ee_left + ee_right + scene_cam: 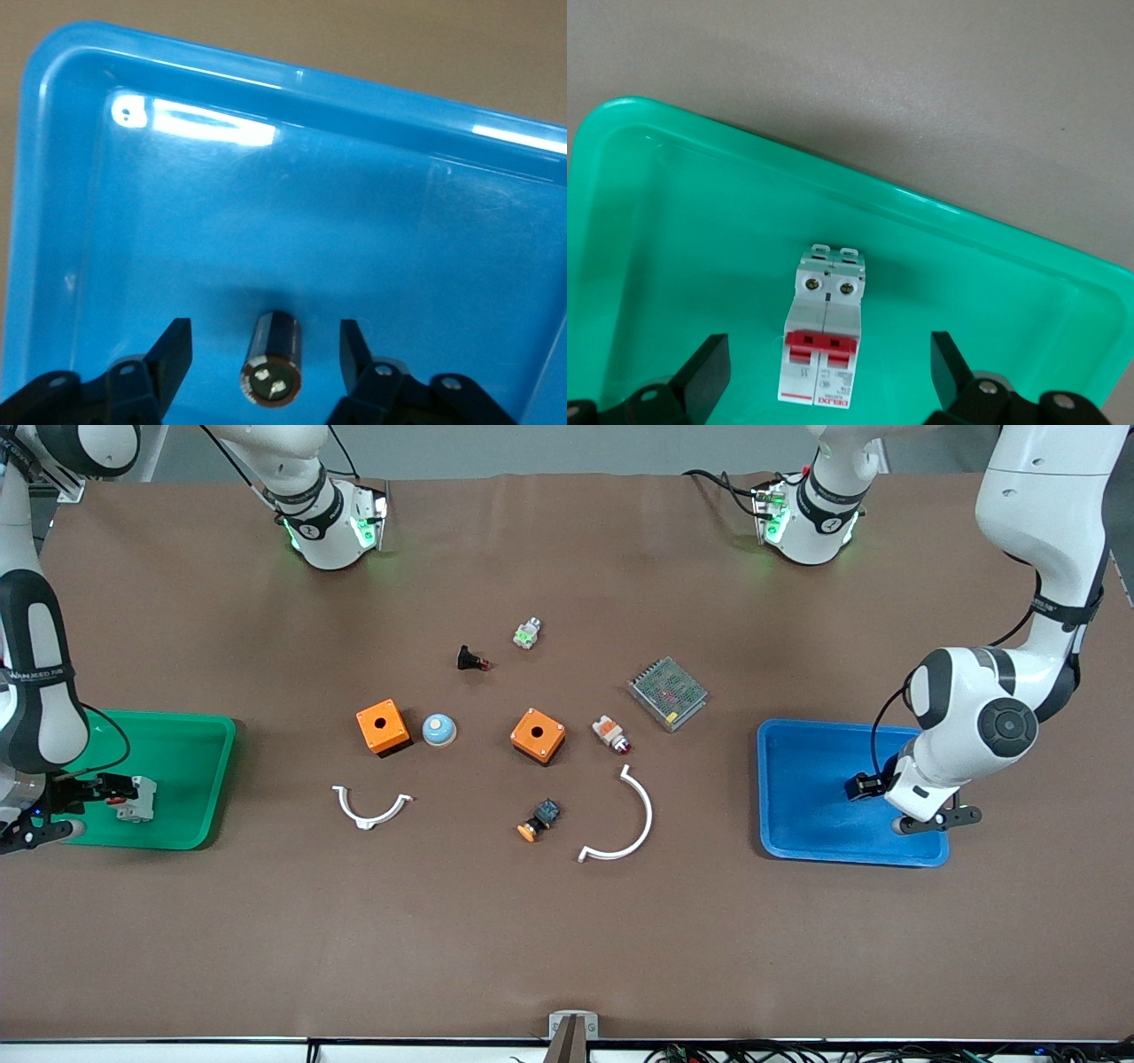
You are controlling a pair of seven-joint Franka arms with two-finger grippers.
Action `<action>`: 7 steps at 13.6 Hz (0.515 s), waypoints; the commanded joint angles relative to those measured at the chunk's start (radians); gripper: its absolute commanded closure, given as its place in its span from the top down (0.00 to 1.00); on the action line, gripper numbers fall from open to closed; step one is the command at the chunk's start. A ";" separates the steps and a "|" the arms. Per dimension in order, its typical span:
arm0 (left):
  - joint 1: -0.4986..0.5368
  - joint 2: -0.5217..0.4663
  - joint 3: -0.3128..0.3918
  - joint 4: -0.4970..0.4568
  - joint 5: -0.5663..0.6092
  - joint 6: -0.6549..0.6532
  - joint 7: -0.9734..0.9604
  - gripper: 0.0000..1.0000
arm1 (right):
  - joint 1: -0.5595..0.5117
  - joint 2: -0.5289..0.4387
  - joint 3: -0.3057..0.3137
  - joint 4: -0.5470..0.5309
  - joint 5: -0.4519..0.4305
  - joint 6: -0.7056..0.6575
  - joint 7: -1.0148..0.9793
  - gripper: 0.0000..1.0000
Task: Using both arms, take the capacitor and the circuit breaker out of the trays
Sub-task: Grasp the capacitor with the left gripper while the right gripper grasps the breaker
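Note:
The capacitor (273, 359), a tiny black cylinder with a lighter end face, lies on the floor of the blue tray (266, 195). My left gripper (264, 329) is open, with a finger on each side of the capacitor and clear of it. In the front view this gripper (864, 786) is low over the blue tray (797, 797). The breaker (824, 332), white with red levers, lies in the green tray (682, 230). My right gripper (828, 359) is open around the breaker without touching it. The front view shows the gripper (111, 790), the breaker (137, 799) and the green tray (217, 779).
Between the trays lie two orange boxes (383, 726) (538, 735), a blue dome (438, 730), two white arcs (370, 808) (625, 819), a mesh-covered unit (668, 693), a black part with red tip (471, 660), an indicator (611, 733) and an orange pushbutton (539, 820).

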 commanded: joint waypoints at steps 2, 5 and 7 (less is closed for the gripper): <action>0.009 -0.009 -0.024 -0.039 -0.004 0.013 -0.019 0.72 | -0.019 0.003 0.016 -0.011 0.016 0.009 -0.025 0.89; 0.013 -0.009 -0.023 -0.061 -0.004 0.015 -0.016 0.71 | -0.021 0.006 0.016 -0.011 0.016 0.001 -0.048 0.79; 0.027 -0.006 -0.021 -0.064 -0.004 0.013 -0.010 0.67 | -0.022 0.006 0.016 -0.011 0.016 0.001 -0.048 0.69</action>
